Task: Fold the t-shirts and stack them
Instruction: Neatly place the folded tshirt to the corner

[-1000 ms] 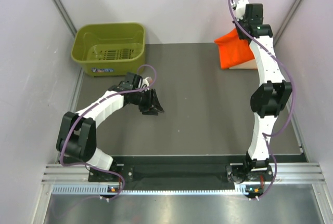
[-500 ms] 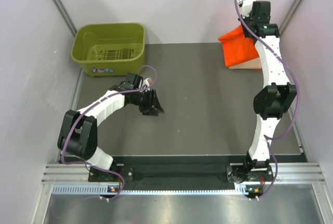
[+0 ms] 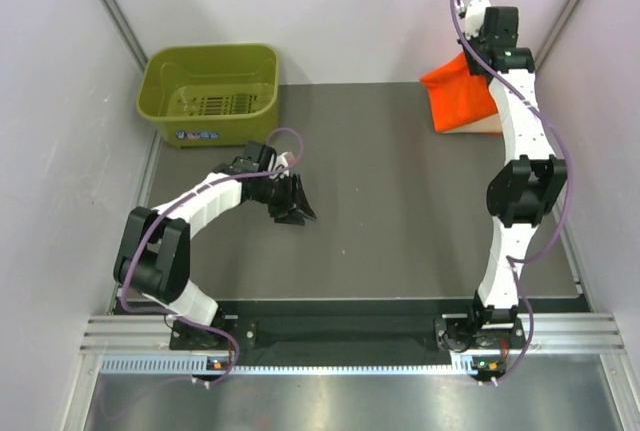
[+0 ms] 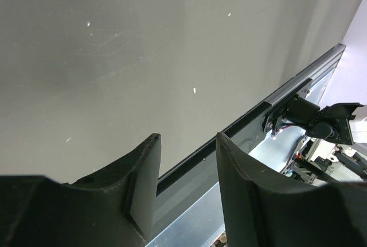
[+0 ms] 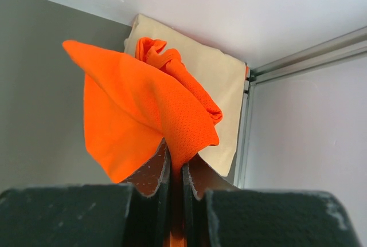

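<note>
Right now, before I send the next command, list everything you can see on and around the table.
orange t-shirt: one, bright orange, hanging bunched from the right gripper above the far right corner.
peach-tan t-shirt: one, pale peach-tan, lying flat in the far right corner, beneath the orange one.
plastic basket: one, olive-green, at the far left corner of the table.
table: one, dark grey top, beneath everything.
left gripper: one, black, open with nothing between its fingers, over the left middle of the table.
right gripper: one, black, shut on the orange t-shirt, at the far right corner.
</note>
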Controlling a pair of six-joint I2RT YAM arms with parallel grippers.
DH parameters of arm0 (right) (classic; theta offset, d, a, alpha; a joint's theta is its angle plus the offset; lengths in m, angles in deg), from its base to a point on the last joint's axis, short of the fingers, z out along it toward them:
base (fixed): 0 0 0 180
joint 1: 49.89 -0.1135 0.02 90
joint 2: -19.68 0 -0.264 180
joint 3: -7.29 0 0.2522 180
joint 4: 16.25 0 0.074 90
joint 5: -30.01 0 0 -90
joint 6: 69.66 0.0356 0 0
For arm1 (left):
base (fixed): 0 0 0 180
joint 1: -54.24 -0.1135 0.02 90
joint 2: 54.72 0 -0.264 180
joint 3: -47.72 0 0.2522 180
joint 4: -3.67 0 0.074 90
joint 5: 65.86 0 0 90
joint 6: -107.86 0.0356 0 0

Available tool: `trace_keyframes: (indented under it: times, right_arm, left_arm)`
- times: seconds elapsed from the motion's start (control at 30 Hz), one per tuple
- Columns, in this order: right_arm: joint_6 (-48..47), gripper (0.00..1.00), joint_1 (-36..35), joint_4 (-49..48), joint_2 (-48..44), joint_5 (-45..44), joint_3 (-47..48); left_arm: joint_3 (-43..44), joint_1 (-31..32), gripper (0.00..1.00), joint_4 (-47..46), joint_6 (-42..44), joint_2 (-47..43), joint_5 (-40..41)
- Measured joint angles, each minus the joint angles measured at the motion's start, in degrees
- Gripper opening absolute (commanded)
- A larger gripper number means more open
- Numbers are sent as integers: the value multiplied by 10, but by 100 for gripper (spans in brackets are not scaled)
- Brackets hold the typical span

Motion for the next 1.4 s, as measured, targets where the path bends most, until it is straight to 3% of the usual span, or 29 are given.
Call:
trace_keyframes:
  times: [0.53, 1.4]
  right_arm:
    - [12, 0, 53, -16, 109, 8, 65]
    - [90, 0, 109, -163, 227, -25, 68]
  left_arm:
    - [43, -1, 48, 13, 1, 40, 9]
    - [102, -1, 47, 57, -2, 86, 27]
